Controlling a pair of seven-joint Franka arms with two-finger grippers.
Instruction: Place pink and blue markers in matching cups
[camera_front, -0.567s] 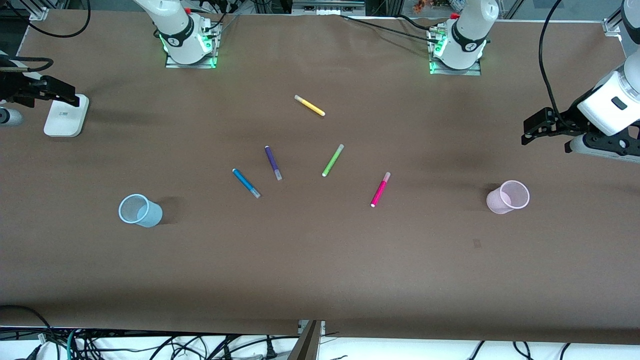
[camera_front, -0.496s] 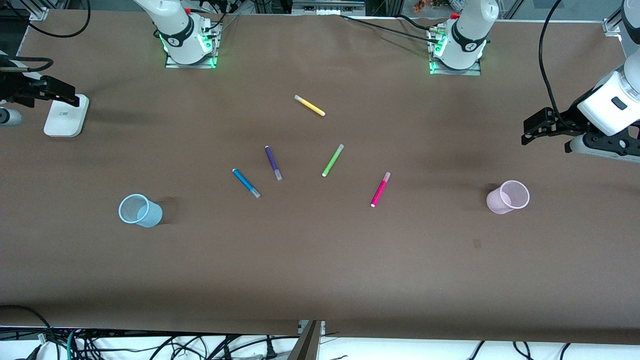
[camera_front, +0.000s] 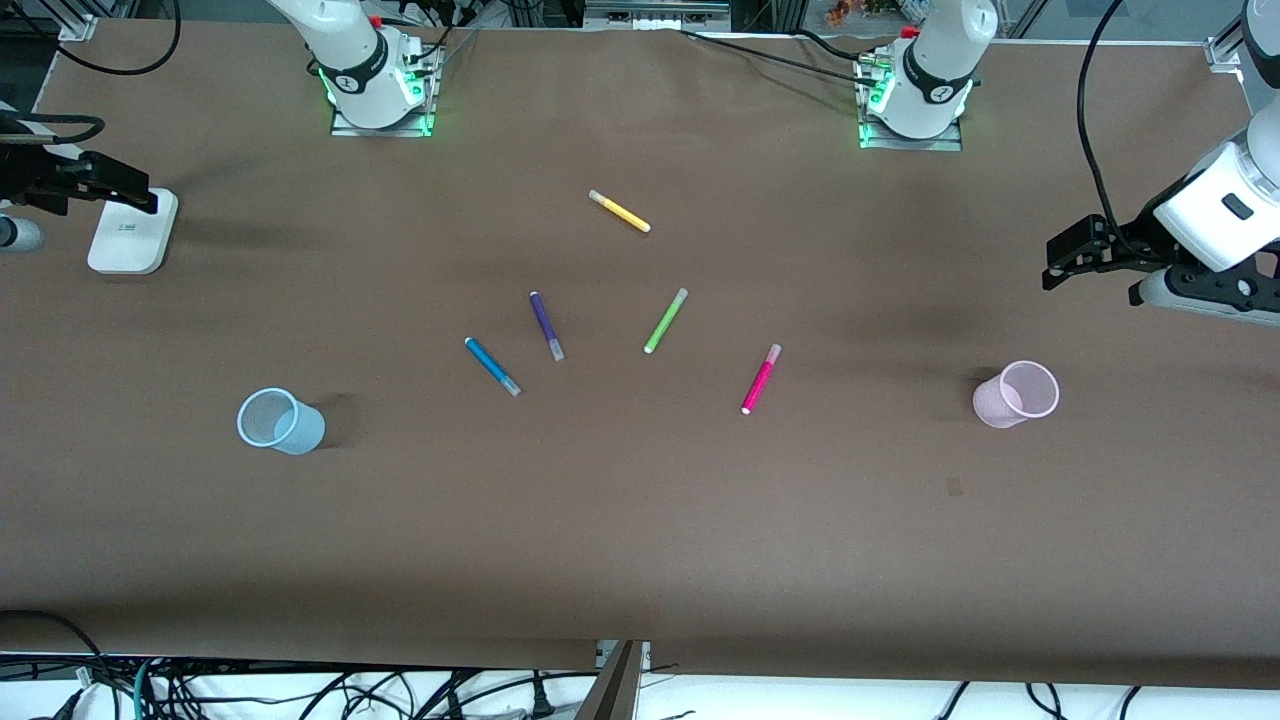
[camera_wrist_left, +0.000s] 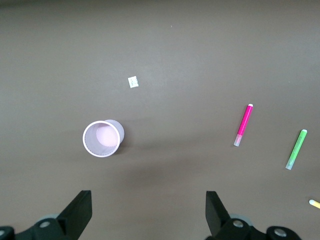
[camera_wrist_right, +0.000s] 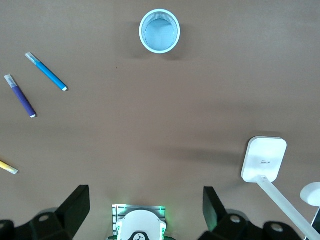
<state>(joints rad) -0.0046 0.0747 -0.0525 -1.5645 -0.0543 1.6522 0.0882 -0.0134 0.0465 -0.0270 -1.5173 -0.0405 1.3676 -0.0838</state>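
The pink marker (camera_front: 761, 379) and the blue marker (camera_front: 492, 366) lie flat in the middle of the table. The pale blue cup (camera_front: 280, 421) stands toward the right arm's end and the pale pink cup (camera_front: 1016, 394) toward the left arm's end. My left gripper (camera_front: 1060, 262) hangs open and empty in the air at its end of the table; its wrist view shows the pink cup (camera_wrist_left: 102, 138), the pink marker (camera_wrist_left: 243, 125) and the gripper (camera_wrist_left: 148, 210). My right gripper (camera_front: 125, 185) hangs open and empty at its end; its wrist view shows the blue cup (camera_wrist_right: 159, 30), the blue marker (camera_wrist_right: 46, 71) and the gripper (camera_wrist_right: 146, 205).
A dark purple marker (camera_front: 546, 325), a lime-green marker (camera_front: 665, 320) and a yellow marker (camera_front: 619, 211) lie near the table's middle. A white flat device (camera_front: 132, 230) sits under the right gripper. A small tag (camera_front: 954, 487) lies nearer the front camera than the pink cup.
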